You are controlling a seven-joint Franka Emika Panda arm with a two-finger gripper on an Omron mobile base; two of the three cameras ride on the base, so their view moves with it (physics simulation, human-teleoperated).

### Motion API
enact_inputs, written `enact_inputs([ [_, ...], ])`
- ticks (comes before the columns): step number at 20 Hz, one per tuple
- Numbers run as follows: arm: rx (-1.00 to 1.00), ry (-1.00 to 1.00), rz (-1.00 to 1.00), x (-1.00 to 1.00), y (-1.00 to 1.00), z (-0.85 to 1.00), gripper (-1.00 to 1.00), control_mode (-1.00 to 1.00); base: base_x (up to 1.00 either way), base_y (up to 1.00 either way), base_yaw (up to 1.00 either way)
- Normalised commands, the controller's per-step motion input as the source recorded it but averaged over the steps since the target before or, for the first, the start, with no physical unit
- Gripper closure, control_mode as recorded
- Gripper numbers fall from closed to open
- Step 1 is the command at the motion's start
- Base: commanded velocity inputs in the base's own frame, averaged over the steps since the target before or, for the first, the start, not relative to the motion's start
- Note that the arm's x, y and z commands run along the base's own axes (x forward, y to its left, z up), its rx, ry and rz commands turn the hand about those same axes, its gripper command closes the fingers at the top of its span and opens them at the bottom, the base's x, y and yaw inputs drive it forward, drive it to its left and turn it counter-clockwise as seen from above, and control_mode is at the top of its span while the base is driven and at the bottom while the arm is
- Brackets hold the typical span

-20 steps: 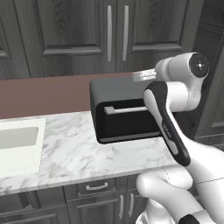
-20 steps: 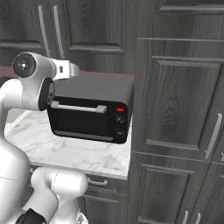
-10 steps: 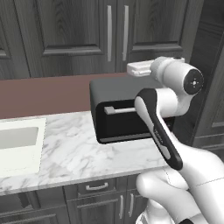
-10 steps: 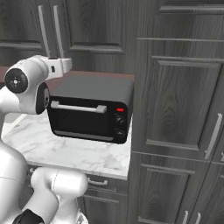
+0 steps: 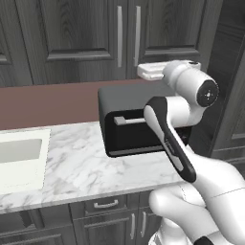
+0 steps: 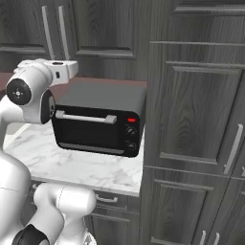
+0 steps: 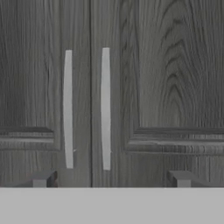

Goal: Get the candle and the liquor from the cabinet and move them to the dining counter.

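1. We count two long silver bar handles [image 7: 68, 108] side by side on the cabinet [image 7: 166, 70], one on each of its two panelled doors; both doors are shut, with the seam running between the handles
2. We see one gripper [image 7: 111, 178], its two dark fingertips [image 7: 41, 178] standing wide apart at the bottom of the hand view, released and holding nothing; it points straight at the pair of handles without touching them
3. In the left base view the gripper [image 5: 152, 72] hangs above the back of the one black toaster oven [image 5: 129, 119], just below the cabinet's handles [image 5: 119, 36]
4. The oven sits on one white grey-veined marble worktop [image 5: 76, 167], and has one silver bar handle across its door, two round knobs at its right and one small red light above them (seen best in the right base view [image 6: 100, 119])
5. One pale sink basin [image 5: 19, 158] is set into the worktop at the left
6. We count two short silver drawer handles below the worktop, one in each base view [image 5: 105, 205]
7. We can read no brand, label or writing anywhere
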Motion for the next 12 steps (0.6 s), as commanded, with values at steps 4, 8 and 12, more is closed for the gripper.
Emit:
enact_inputs([
  [4,0.0,0.0,0.0,0.09,0.0,0.0,-1.0,-1.0,0.0,0.0,0.0],
  [8,0.0,-0.04,0.0,0.22,0.0,0.11,-1.0,-1.0,0.0,0.0,0.0],
  [12,0.0,-0.16,0.0,0.06,0.0,0.22,-1.0,-1.0,0.0,0.0,0.0],
])
